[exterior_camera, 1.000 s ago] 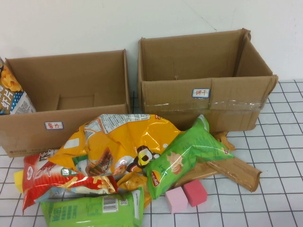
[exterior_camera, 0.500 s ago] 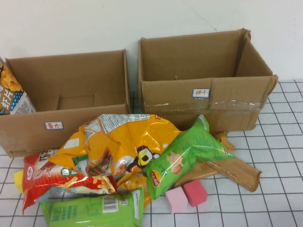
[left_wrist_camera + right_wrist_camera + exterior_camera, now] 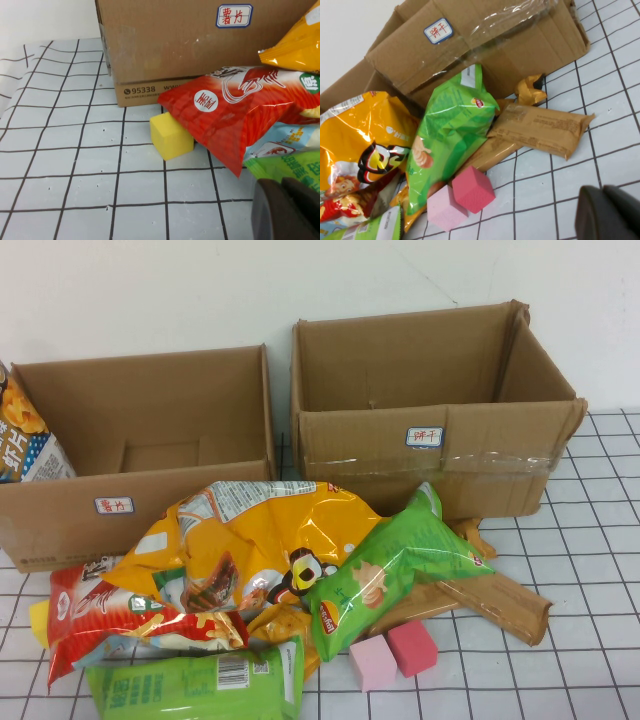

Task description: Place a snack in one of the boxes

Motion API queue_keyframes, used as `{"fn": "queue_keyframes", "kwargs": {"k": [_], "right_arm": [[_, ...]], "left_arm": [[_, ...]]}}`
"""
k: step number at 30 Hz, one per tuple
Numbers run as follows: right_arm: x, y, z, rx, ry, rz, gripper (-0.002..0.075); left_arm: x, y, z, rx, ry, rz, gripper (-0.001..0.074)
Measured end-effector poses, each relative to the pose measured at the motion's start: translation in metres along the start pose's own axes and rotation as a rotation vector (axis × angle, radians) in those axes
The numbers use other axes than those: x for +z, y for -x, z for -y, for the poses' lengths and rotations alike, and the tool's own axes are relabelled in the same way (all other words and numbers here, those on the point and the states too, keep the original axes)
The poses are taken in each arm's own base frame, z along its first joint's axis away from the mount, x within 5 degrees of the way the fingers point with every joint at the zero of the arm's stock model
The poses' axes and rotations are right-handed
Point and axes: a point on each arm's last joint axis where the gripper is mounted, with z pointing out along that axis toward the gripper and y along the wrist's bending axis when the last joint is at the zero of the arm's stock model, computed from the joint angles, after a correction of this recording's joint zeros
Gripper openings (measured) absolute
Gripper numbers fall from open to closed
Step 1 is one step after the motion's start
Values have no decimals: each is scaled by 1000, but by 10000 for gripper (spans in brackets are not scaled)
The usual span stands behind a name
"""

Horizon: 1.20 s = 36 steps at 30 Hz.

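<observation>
Across the last second nothing has shifted: the heap of bags lies as it did, and neither of my arms has come into the high view. The dark blue chip bag with white lettering and blue-white checks (image 3: pixel 25 440) stands at the far left end of the lower, wider plain brown cardboard box (image 3: pixel 60 525), its foot hidden behind the box's front wall, so I judge it is already inside and the task looks done or nearly so. My left gripper (image 3: pixel 287 212) is held well above the gridded table (image 3: pixel 60 150), back from the yellow foam cube (image 3: pixel 171 135) and the red shrimp-printed bag (image 3: pixel 240 110) by that box's corner. My right gripper (image 3: pixel 610 215) is held well above the table, back from the two pink foam cubes (image 3: pixel 462 197) and the flat brown packet (image 3: pixel 540 130). Both pairs of jaws are together.
</observation>
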Motion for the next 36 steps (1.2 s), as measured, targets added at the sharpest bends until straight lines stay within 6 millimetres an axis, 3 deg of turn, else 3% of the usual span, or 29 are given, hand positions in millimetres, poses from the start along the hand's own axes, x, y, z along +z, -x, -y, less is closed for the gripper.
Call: {"fn": "queue_keyframes", "kwargs": {"k": [16, 21, 26, 36], "right_arm": [[0, 1, 0, -9, -3, 9, -1], [0, 4, 5, -231, -61, 33, -1], [-2, 7, 20, -477, -231, 19, -1], [-6, 13, 31, -687, -385, 21, -1]], "left_arm": [[0, 0, 0, 0, 0, 0, -1], [0, 0, 0, 0, 0, -2, -1], [0, 0, 0, 0, 0, -2, -1], [0, 0, 0, 0, 0, -2, -1]]}}
